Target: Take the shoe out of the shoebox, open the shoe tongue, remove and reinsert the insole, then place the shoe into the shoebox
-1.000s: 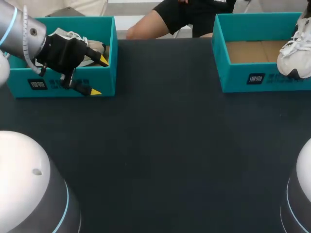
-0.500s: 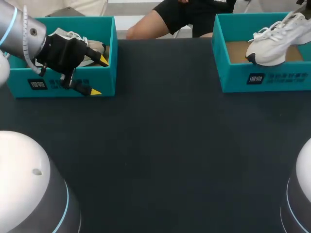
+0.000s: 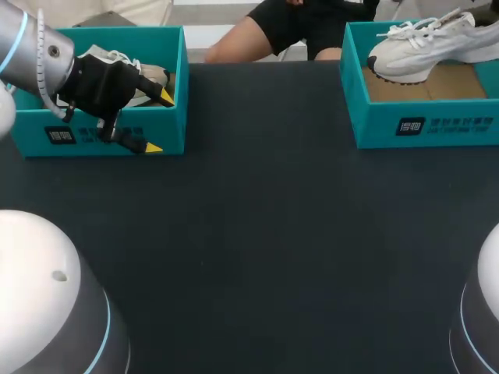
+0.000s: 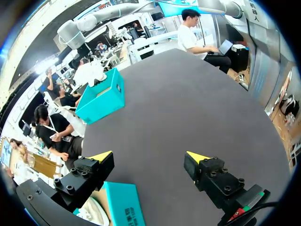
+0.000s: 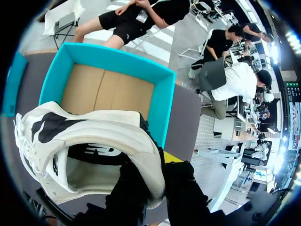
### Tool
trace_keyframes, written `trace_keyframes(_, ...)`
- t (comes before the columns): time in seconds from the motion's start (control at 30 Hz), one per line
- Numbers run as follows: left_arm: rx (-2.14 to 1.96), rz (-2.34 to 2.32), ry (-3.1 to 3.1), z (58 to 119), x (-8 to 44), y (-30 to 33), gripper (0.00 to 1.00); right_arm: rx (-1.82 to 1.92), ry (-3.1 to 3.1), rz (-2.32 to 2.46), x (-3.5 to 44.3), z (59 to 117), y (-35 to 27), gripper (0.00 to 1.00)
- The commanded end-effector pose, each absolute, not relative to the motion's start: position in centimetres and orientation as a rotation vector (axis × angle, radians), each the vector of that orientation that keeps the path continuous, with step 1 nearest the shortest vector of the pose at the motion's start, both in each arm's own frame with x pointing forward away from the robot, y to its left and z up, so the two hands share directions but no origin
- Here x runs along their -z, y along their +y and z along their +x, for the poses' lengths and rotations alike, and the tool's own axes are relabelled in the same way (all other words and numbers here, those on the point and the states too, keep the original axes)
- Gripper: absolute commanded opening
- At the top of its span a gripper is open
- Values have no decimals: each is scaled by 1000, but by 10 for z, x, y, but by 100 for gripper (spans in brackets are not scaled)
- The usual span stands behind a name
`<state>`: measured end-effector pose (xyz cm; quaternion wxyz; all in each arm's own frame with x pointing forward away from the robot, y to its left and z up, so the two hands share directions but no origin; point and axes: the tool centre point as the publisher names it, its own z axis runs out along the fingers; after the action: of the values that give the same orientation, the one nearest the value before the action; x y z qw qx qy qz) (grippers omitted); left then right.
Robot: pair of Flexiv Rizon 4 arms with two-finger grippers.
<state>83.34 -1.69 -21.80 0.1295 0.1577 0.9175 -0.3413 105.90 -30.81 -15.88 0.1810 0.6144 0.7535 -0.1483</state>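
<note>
A white sneaker [image 3: 425, 45] hangs level over the right teal shoebox [image 3: 421, 125], toe pointing left. In the right wrist view my right gripper [image 5: 157, 164] is shut on the heel collar of this sneaker [image 5: 89, 136], with the shoebox's cardboard floor [image 5: 113, 89] below it. That gripper lies outside the head view. A second pale shoe [image 3: 117, 58] rests inside the left teal shoebox [image 3: 101, 136]. My left gripper [image 3: 160, 121] is open and hovers well above that box, both yellow tips clear of its wall. From the left wrist, the left gripper [image 4: 149, 157] stands wide open over the box wall [image 4: 117, 209].
The dark table [image 3: 257, 234] stretches between the two boxes. The rounded white bases of my arms [image 3: 47, 304] fill the near corners. The far right shoebox [image 4: 101, 96] also shows ahead of the left gripper.
The white sneaker has swung from hanging toe-down at the right edge up and leftward to lie level over the right box. The left arm has stayed still.
</note>
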Motion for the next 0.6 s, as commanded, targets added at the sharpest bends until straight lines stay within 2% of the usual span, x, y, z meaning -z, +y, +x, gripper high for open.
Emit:
trace_keyframes(0.03,987,458,2668,833,218,-17,100,414,2129,1733,157,1057,-308,0)
trace_keyframes(0.6,987,458,2668,833,218,-17,100,371,1903,2050,181,1047,-332,0)
